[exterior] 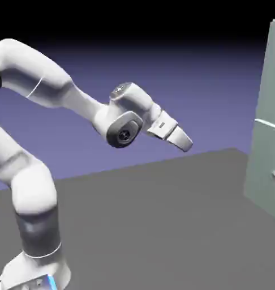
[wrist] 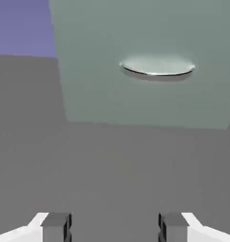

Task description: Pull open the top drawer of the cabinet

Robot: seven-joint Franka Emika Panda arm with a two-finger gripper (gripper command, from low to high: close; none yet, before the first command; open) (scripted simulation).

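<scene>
Jaws of the gripper (wrist: 115,228): spread wide, nothing between. Top drawer (exterior: 273,82): uppermost front of the cabinet (exterior: 261,161), above the pale seam (exterior: 269,124), closed by the look of it; cabinet on the grey surface, nearer than its far corner, at the exterior view's right. Curved handle (wrist: 159,65): on the lower panel, probably the wrong one. Step, as judged: approach. Advice: raise the hand above the seam, level it, find the top handle, square up, close only once astride it, then draw straight back.
</scene>
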